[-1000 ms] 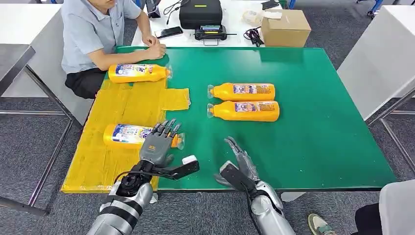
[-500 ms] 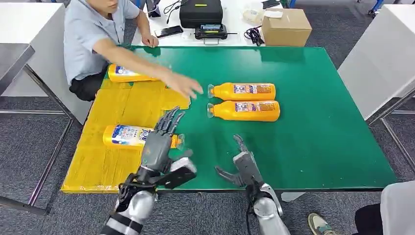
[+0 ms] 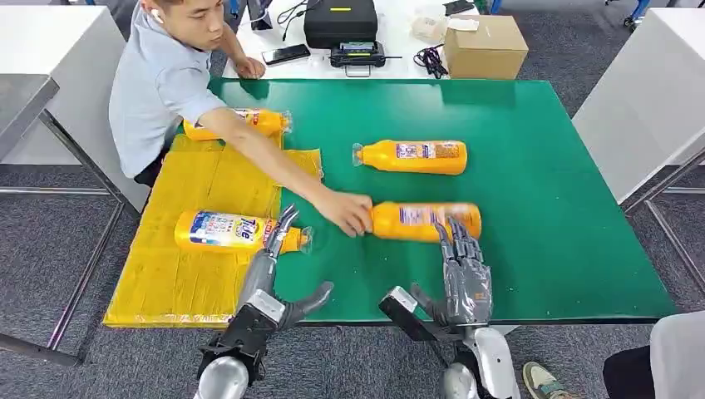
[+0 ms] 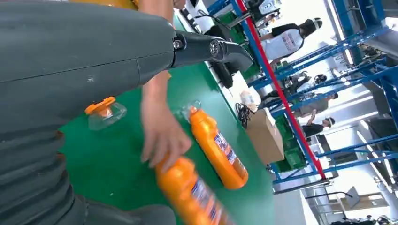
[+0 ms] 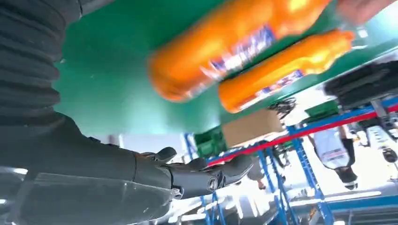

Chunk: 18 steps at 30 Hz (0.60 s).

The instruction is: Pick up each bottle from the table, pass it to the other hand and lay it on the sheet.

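A green table [image 3: 540, 249] stands in a workroom, with a yellow sheet [image 3: 208, 179] taped over its left part. Behind it a white desk holds a cardboard box [image 3: 486, 46] and a black case [image 3: 341, 21].

Two bottles already lie on the sheet: one near the robot [image 3: 229, 230] and one at the far end [image 3: 249, 122], partly behind a person's arm. Two more wait on the green. The far one [image 3: 411, 156] has not moved. The near one [image 3: 424, 220] has: a second ago it lay just beside its twin, and now the person's hand [image 3: 345, 212] holds its cap end and has pulled it closer to the robot (it looks blurry, so it may be sliding right now).

The left hand [image 3: 270, 270] has let go of the bottle on the sheet. Its fingers are spread and hold nothing, with the tips well above that bottle. The right hand [image 3: 461, 274] has swung round and reached forward. Its fingers are open too, with the tips in the air above the moved bottle.

So this bottle is likely the next one to pick up. The right hand should wait until the person's hand is away, then grab the bottle's middle.
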{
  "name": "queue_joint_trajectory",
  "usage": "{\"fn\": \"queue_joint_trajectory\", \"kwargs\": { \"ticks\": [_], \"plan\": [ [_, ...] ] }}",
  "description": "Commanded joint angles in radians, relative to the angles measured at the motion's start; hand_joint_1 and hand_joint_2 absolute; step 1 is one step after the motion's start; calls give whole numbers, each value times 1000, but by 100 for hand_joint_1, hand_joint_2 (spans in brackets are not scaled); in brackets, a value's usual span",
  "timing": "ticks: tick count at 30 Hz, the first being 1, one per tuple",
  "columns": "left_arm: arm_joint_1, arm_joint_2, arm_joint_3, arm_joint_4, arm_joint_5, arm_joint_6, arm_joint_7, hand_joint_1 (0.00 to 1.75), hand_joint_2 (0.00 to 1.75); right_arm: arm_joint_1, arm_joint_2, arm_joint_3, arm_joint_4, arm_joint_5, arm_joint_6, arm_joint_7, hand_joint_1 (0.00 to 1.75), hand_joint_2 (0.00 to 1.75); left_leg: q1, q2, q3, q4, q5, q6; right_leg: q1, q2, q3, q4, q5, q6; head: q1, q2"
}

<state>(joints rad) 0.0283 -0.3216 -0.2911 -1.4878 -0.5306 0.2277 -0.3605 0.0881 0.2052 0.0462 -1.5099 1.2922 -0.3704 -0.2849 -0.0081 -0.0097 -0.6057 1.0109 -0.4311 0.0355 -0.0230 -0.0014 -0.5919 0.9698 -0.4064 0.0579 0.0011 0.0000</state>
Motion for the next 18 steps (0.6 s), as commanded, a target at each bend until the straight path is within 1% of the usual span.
{"fn": "queue_joint_trajectory", "kwargs": {
  "ticks": [1, 2, 3, 4, 5, 6, 7, 9, 10, 11, 12, 14, 15, 16, 18],
  "plan": [
    [44, -27, -5, -17, -2, -7, 33, 0, 175, -4, -70, 16, -7, 156, 0, 104, 0, 175, 2, 1, 4, 0, -2, -2, 2, 1, 4, -1, -2, -2, 0, 0],
    [48, -27, -5, -21, -3, -5, 34, 0, 175, -4, -74, 15, -3, 169, 2, 115, 0, 175, 2, 1, 5, 1, -4, -2, 2, 1, 6, -1, -3, -3, 0, 0],
    [51, -25, -8, -26, -9, -3, 36, 0, 175, -6, -77, 11, 2, 172, 10, 124, 0, 175, 1, 1, 3, 0, -2, -2, 1, 0, 4, -1, -2, -2, 0, 0],
    [54, -24, -10, -33, -29, 9, 39, 0, 175, -12, -85, 6, 11, 195, 34, 148, 0, 175, 2, 1, 5, 1, -3, -2, 2, 1, 5, -1, -2, -3, 0, 0],
    [56, -24, -10, -39, -33, 12, 39, 0, 175, -15, -89, 3, 18, 194, 39, 152, 0, 175, 2, 2, 5, 0, -3, -2, 2, 1, 6, -1, -2, -3, 0, 0],
    [58, -22, -16, -48, -47, 16, 41, 0, 175, -24, -96, -8, 33, 192, 52, 161, 0, 175, 1, 1, 3, 0, -2, -1, 1, 0, 3, -1, -1, -2, 0, 0],
    [59, -19, -26, -56, -68, 18, 44, 0, 175, -37, -104, -19, 55, 190, 83, 172, 0, 175, 2, 1, 4, 0, -2, -2, 2, 1, 5, -1, -2, -2, 0, 0],
    [60, -21, -32, -60, -75, 10, 58, 0, 175, -51, -116, -31, 84, 175, 114, 172, 0, 175, 1, 1, 4, 0, -2, -2, 2, 1, 5, -1, -1, -2, 0, 0],
    [60, -22, -33, -60, -76, 10, 59, 0, 175, -54, -119, -34, 91, 174, 116, 172, 0, 175, 3, 2, 7, 0, -3, -3, 3, 1, 8, -2, -2, -3, 0, 0],
    [59, -23, -34, -59, -76, 10, 59, 0, 175, -56, -121, -36, 96, 172, 116, 171, 0, 175, 1, 1, 2, 0, -1, -1, 1, 1, 3, -1, 0, -1, 0, 0],
    [59, -23, -34, -59, -76, 10, 59, 0, 175, -56, -121, -36, 96, 172, 116, 171, 0, 175, 2, 2, 4, 0, -2, -2, 2, 1, 5, -2, -1, -3, 0, 0],
    [54, -20, -41, -53, -78, -2, 69, 0, 175, -67, -119, -54, 121, 136, 154, 175, 0, 175, 2, 0, 4, 0, -2, -2, 2, 0, 5, -1, -1, -2, 0, 0],
    [53, -19, -47, -54, -88, -3, 75, 0, 175, -75, -127, -56, 139, 149, 178, 190, 0, 175, 2, 1, 5, 1, -3, -3, 3, 0, 6, -1, -2, -3, 0, 0],
    [52, -17, -56, -57, -112, -2, 87, 0, 175, -93, -133, -59, 171, 151, 187, 198, 0, 175, 1, 1, 3, 0, -1, -1, 2, 1, 4, -2, -1, -2, 0, 0],
    [51, -15, -67, -56, -124, -21, 108, 0, 175, -123, -146, -62, 217, 150, 193, 198, 0, 175, 2, 3, 6, -1, -3, -2, 3, 2, 7, -3, -1, -3, 0, 0]
  ]
}}
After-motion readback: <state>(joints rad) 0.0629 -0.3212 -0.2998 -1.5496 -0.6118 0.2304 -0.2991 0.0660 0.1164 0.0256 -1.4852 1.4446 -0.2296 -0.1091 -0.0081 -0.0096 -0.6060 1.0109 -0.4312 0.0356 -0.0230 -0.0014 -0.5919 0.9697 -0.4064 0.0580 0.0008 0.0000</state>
